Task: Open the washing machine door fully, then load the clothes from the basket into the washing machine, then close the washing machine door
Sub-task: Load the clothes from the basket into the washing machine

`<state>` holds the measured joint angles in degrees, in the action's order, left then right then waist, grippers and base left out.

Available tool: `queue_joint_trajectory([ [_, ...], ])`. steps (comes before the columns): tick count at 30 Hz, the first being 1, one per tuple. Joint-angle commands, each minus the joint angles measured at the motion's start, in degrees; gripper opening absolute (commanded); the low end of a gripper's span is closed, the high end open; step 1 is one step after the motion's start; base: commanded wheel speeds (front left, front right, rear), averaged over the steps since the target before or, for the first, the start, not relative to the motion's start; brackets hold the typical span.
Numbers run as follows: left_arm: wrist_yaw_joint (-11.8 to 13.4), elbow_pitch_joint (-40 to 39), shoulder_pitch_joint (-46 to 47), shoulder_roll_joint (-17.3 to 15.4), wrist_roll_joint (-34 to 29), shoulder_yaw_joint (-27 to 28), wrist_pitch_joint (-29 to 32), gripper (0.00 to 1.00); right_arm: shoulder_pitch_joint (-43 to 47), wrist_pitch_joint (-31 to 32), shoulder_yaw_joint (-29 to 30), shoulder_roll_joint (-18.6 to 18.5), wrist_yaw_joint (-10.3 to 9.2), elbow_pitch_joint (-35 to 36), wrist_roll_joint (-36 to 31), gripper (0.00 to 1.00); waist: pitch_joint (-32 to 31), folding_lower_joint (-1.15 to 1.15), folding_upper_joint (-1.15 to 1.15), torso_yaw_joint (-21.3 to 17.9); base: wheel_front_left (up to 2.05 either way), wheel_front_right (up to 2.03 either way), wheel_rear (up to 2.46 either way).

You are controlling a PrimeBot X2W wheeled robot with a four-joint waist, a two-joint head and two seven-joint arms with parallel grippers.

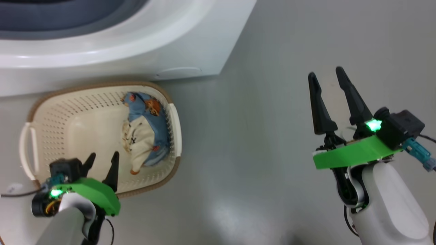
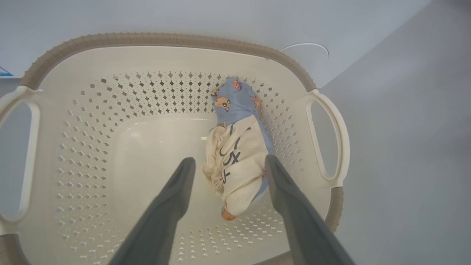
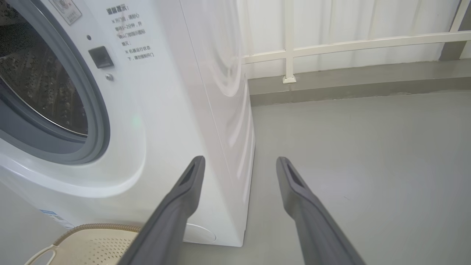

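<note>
Both spread: left tool (image 1: pixel 104 154) angled down over the clothes (image 1: pixel 146 136) in the basket (image 1: pixel 85 86), right tool (image 1: pixel 325 72) above floor (image 1: pixel 255 136).

Standing white on the floor, washer (image 3: pixel 165 110) baring steel drum (image 3: pixel 48 84) and grey seal (image 3: pixel 33 136). Sitting just before it, cream perforated basket (image 1: pixel 68 109), brown-rimmed. Lying bunched against basket's right wall, clothes (image 1: pixel 146 136): blue fabric, orange prints, cream panel facing up.

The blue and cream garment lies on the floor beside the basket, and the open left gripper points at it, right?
No: the garment lies inside the basket, as the left wrist view shows. The open left gripper does point at it.
</note>
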<state>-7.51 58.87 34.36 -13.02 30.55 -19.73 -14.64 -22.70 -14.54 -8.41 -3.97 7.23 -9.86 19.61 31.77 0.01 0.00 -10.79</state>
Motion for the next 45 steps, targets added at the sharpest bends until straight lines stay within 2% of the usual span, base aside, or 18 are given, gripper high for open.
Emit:
queue_joint_trajectory([
  [1,0.02,-0.15,1.01,-2.03,0.85,0.46,-0.36,1.00,-0.56,-0.46,-1.23,0.22,0.25,1.61,-0.87,1.00,3.32,-0.01,0.00,-1.90,0.00,0.00,0.00],
  [11,0.02,1.80,8.02,-5.96,7.61,-8.76,1.24,1.00,-5.02,-0.46,-3.34,0.85,0.25,2.83,-1.32,1.00,10.03,-0.01,0.00,-3.96,0.00,0.00,0.00],
  [21,0.02,-0.28,15.00,-11.08,15.73,-17.68,6.69,1.00,-8.02,-0.46,-4.20,1.07,0.25,4.14,-0.70,1.00,16.30,-0.01,0.00,-5.91,0.00,0.00,0.00],
  [34,0.02,-4.04,19.82,-16.08,26.26,-27.70,12.22,1.00,-8.89,-0.46,-5.13,1.09,0.25,5.17,0.35,1.00,19.58,-0.01,0.00,-7.79,0.00,0.00,0.00],
  [44,0.02,-5.57,22.19,-18.36,32.17,-34.43,12.44,1.00,-9.20,-0.46,-6.18,1.09,0.25,5.53,0.46,1.00,20.38,-0.01,0.00,-8.47,0.00,0.00,0.00],
  [45,0.02,-5.48,22.43,-18.38,32.60,-35.15,12.35,0.95,-9.19,-0.46,-6.22,1.09,0.25,5.57,0.43,1.00,20.41,-0.01,0.00,-8.50,0.00,0.00,0.00],
])
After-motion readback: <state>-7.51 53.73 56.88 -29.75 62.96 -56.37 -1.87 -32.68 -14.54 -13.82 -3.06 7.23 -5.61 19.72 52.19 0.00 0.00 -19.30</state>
